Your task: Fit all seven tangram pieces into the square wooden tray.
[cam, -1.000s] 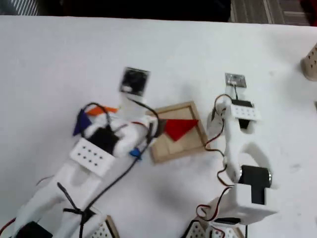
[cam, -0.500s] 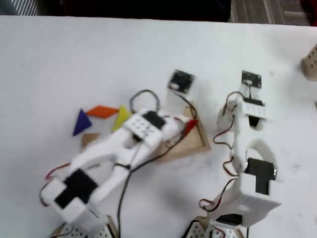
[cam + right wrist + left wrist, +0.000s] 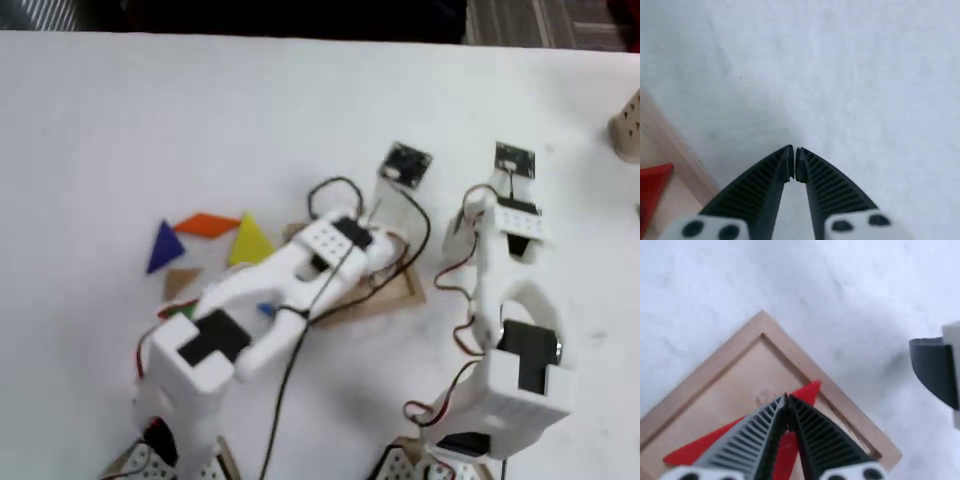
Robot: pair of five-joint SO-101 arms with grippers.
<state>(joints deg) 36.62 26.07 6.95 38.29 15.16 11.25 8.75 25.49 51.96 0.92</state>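
The square wooden tray [image 3: 730, 347] holds a red triangle [image 3: 705, 447] lying flat on its floor. My left gripper [image 3: 787, 399] is shut, its tips just above the red triangle near the tray's corner, with nothing between them. In the high view the left arm lies across the tray [image 3: 405, 288] and hides most of it. Left of the tray lie a blue triangle [image 3: 163, 247], an orange parallelogram [image 3: 207, 224], a yellow triangle [image 3: 250, 242] and a tan piece [image 3: 180, 282]. My right gripper [image 3: 793, 152] is shut over bare table, beside the tray's rim [image 3: 670, 145].
A small blue piece [image 3: 265, 310] and a green bit [image 3: 180, 312] peek out beside the left arm. The right arm [image 3: 500, 225] stands right of the tray. A pale pegged object [image 3: 628, 125] sits at the far right edge.
The left arm has swung right, from over the loose pieces to over the tray, uncovering the yellow and orange pieces. The right arm has shifted slightly to the right.
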